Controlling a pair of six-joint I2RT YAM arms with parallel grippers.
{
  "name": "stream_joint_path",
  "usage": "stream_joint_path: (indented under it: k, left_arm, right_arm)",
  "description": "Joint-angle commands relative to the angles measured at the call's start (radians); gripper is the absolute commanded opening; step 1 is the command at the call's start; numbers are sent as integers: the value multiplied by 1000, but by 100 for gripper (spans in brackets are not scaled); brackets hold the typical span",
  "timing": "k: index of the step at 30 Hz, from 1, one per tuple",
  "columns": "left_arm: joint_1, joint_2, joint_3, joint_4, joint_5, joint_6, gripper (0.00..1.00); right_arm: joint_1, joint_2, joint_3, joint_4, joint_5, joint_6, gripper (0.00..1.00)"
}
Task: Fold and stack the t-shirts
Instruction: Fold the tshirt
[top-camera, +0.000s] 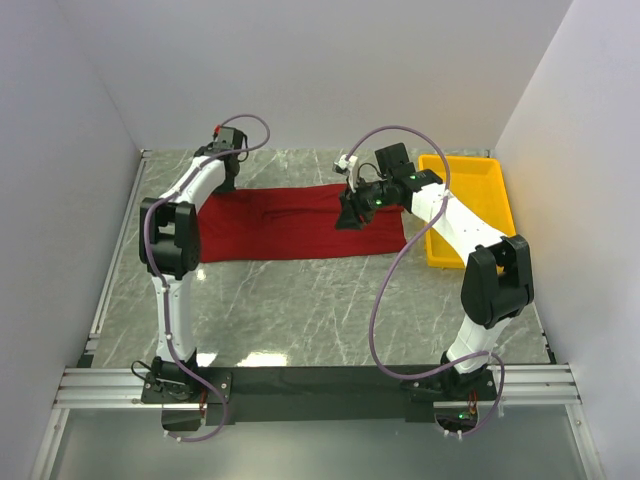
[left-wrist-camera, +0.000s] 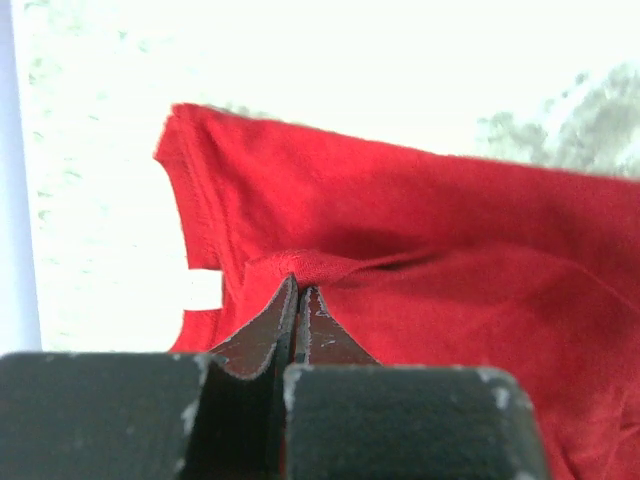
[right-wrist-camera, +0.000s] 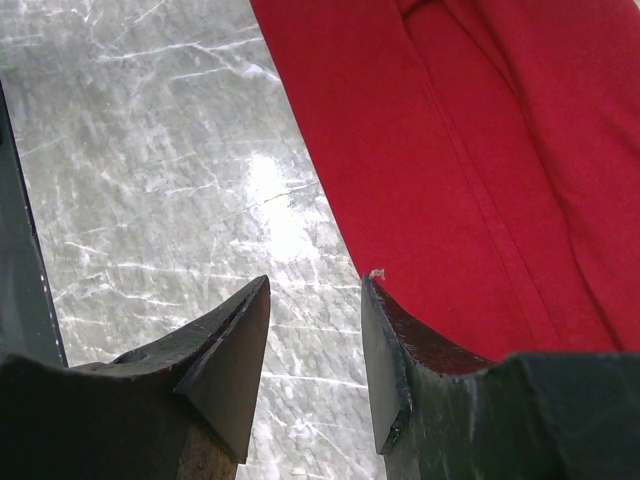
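Left gripper seemingly tight on t-shirt; right gripper agape over it.

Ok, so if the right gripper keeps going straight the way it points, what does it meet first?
Probably the marble table, just beside the t-shirt edge: the right gripper is open, with tabletop in the gap and one finger over the cloth. Depth is unclear.

Near half of worktop: bare marble, open passage between the arm bases. Far strip: t-shirt lying flat, low. Yellow tray blocks far right, just beside the cloth. Walls hem left, right, back.
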Motion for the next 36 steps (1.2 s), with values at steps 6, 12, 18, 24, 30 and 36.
stream_joint_path:
  k: [6,12,18,24,30,36]
  left_arm:
    - [37,39,71,-26,-10,-6,14]
    - [52,30,58,-30,-15,-29,38]
    - [87,-51,49,-40,51,-83,54]
    - [164,-290,-253,43,359,-133,75]
    - [310,-554,-619,137,612,-181,77]
    - [373,-605,-771,178,708,-211,72]
  right_arm:
    - [-7,-58,-10,17,-9,-2,49]
    - [-10,-52,-2,11,-11,-4,49]
    - [-8,-48,0,5,0,-15,49]
    - [-7,-3,41,-37,29,-28,49]
    - [-10,64,85,-87,137,-38,49]
    - [-14,55,38,-67,193,-21,49]
